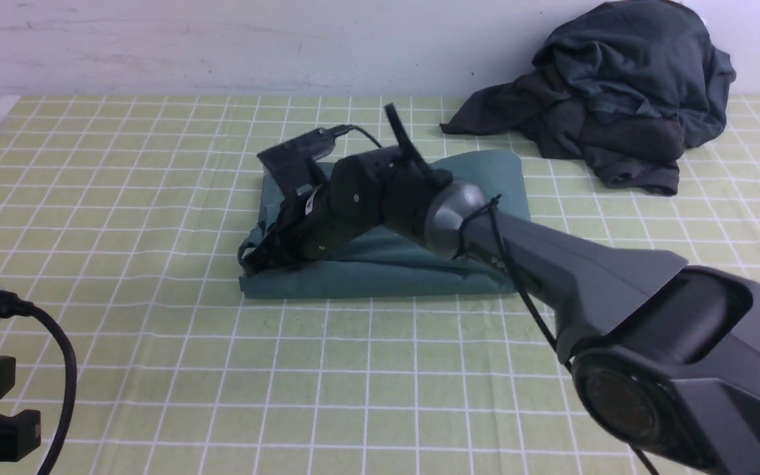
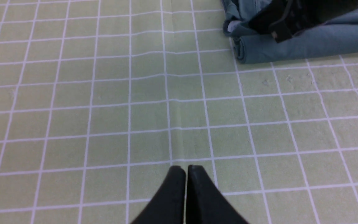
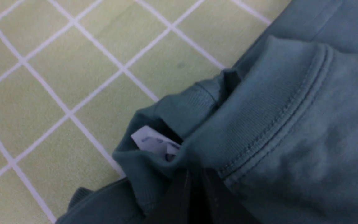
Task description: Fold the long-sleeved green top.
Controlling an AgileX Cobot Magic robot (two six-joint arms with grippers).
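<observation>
the green long-sleeved top point(image 1: 413, 264) lies in the middle of the worktop point(image 1: 156, 369), already down to a thick rectangle of several layers. a heap of dark garments point(image 1: 624, 92) sits well apart at the far right corner.

i judge this cloth soft and limp, a heavy-ish cotton knit. it will sag and slide off itself if i lift only one layer, and it will not hold a crease unless pressed flat. it is not fragile and not slippery. the best hold is a doubled or stitched edge, such as the ribbed collar point(image 3: 259, 118) or a hem, where the fabric is thick and won't stretch out of the pinch. a corner of the stack, taken through all its layers, would also do.

my right end effector point(image 3: 194, 174) reaches across the top to its near left corner. its fingers are drawn narrow, almost together, and collar fabric bunches at their tips just beside the white neck label point(image 3: 154, 143). i read that as a pinch on the neck edge, though the contact itself is partly hidden by the fold.

my left end effector point(image 2: 185, 169) is fully closed, tips touching, holding nothing. it hangs over bare worktop, well apart from the garment's rolled edge.
</observation>
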